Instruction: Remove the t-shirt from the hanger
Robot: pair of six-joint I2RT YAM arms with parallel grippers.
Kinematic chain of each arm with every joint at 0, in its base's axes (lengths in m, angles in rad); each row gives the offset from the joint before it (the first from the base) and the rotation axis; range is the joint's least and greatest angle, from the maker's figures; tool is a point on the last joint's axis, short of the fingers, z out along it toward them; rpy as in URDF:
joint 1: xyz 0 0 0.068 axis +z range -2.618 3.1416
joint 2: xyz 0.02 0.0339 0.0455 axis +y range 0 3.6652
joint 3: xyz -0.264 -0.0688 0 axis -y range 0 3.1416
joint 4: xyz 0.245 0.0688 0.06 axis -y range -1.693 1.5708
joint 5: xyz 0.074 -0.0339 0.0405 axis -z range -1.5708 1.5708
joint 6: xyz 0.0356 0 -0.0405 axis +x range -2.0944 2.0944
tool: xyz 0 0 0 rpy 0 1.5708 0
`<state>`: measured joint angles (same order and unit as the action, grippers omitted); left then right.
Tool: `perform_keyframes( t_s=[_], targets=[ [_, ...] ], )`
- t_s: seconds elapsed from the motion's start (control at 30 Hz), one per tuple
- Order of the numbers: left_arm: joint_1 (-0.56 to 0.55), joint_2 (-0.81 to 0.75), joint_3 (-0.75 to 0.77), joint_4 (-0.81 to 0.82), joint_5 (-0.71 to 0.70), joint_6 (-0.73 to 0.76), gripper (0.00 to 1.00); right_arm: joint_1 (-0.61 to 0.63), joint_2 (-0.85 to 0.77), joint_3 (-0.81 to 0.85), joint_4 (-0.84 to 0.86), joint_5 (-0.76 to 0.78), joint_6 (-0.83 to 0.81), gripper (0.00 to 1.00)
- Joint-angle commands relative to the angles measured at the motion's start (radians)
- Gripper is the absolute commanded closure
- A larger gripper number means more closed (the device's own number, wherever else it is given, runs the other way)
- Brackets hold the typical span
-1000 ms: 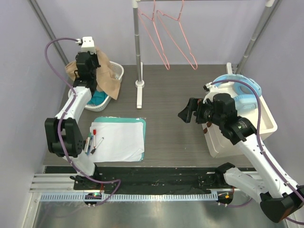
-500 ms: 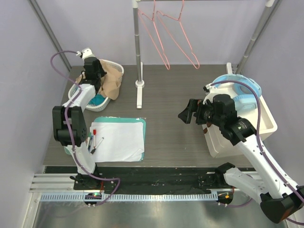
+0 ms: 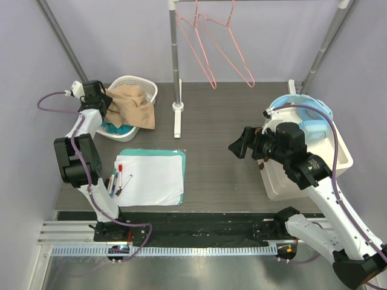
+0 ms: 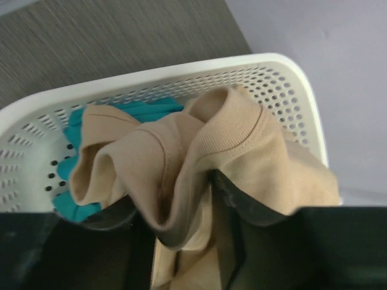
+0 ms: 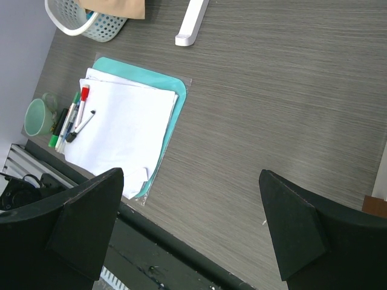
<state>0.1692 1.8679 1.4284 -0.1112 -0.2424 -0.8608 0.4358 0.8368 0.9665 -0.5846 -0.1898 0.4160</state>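
The tan t-shirt (image 3: 132,104) lies crumpled in the white perforated basket (image 3: 140,80) at the far left, off the hanger, partly draped over the basket's right rim. Two bare pink hangers (image 3: 211,48) hang on the rail at the back. My left gripper (image 3: 104,103) is at the basket's left rim. In the left wrist view its jaws stand apart, and a loose fold of the t-shirt (image 4: 242,139) sags between them at the left gripper (image 4: 172,199), above the basket (image 4: 181,78). My right gripper (image 3: 237,145) hovers open and empty over the table; the right wrist view shows the right gripper (image 5: 190,181) wide apart.
A teal cloth (image 4: 145,110) lies under the shirt in the basket. White paper on a teal folder (image 3: 151,176) with markers (image 3: 118,178) lies front left, with a green cup (image 5: 37,116) beside it. The rack's pole and foot (image 3: 178,115) stand mid-table. A white bin (image 3: 338,151) sits at the right.
My left arm swung left and down from above the basket to its left rim. The t-shirt dropped from hanging at the gripper into the basket, and the left jaws parted. The right arm barely moved.
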Motion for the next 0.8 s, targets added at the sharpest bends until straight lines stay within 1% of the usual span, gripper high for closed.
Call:
perform_keyframes(
  t_s=[0.0,0.07,0.1,0.2,0.23,0.3,0.4,0.43,0.47,0.5,0.53,0.57,0.6,0.63,0.77],
  targets=[
    [-0.004,-0.081,-0.04,-0.013,0.003,0.025,0.44,0.001,-0.008,0.006,0.022,-0.019,0.003,0.0],
    [-0.004,-0.111,-0.071,-0.015,0.018,0.046,0.37,0.001,-0.011,0.005,0.025,-0.023,0.004,0.0],
    [-0.004,-0.13,-0.081,-0.018,0.026,0.052,0.31,0.001,-0.015,0.003,0.026,-0.025,0.007,0.0],
    [-0.016,-0.217,-0.15,-0.016,0.034,0.085,0.25,0.001,-0.022,0.0,0.029,-0.025,0.009,0.0],
    [-0.022,-0.264,-0.163,-0.013,0.028,0.1,0.23,0.001,-0.022,0.0,0.029,-0.025,0.009,0.0],
    [-0.042,-0.308,-0.186,-0.033,-0.004,0.137,0.19,0.001,-0.025,-0.003,0.029,-0.028,0.012,0.0],
    [-0.083,-0.403,-0.235,-0.068,-0.034,0.158,0.18,0.001,-0.033,-0.009,0.028,-0.025,0.015,0.0],
    [-0.115,-0.421,-0.249,-0.068,-0.025,0.166,0.18,0.001,-0.036,-0.009,0.029,-0.022,0.017,0.0],
    [-0.137,-0.447,-0.259,-0.067,-0.018,0.198,0.2,0.001,-0.039,-0.011,0.029,-0.02,0.017,0.0],
    [-0.16,-0.45,-0.263,-0.073,-0.02,0.218,0.2,0.001,-0.042,-0.014,0.029,-0.02,0.018,0.0],
    [-0.219,-0.449,-0.258,-0.084,-0.017,0.235,0.21,0.001,-0.042,-0.012,0.029,-0.02,0.018,0.0],
    [-0.233,-0.432,-0.255,-0.097,0.007,0.249,0.22,0.0,-0.042,-0.014,0.029,-0.02,0.018,0.0],
    [-0.241,-0.424,-0.252,-0.103,0.075,0.261,0.22,0.001,-0.045,-0.014,0.029,-0.023,0.018,0.0],
    [-0.244,-0.414,-0.252,-0.111,0.109,0.267,0.22,0.001,-0.045,-0.014,0.029,-0.022,0.018,0.0],
    [-0.243,-0.365,-0.258,-0.096,0.172,0.316,0.18,0.001,-0.059,-0.014,0.028,-0.02,0.018,0.0]
  ],
)
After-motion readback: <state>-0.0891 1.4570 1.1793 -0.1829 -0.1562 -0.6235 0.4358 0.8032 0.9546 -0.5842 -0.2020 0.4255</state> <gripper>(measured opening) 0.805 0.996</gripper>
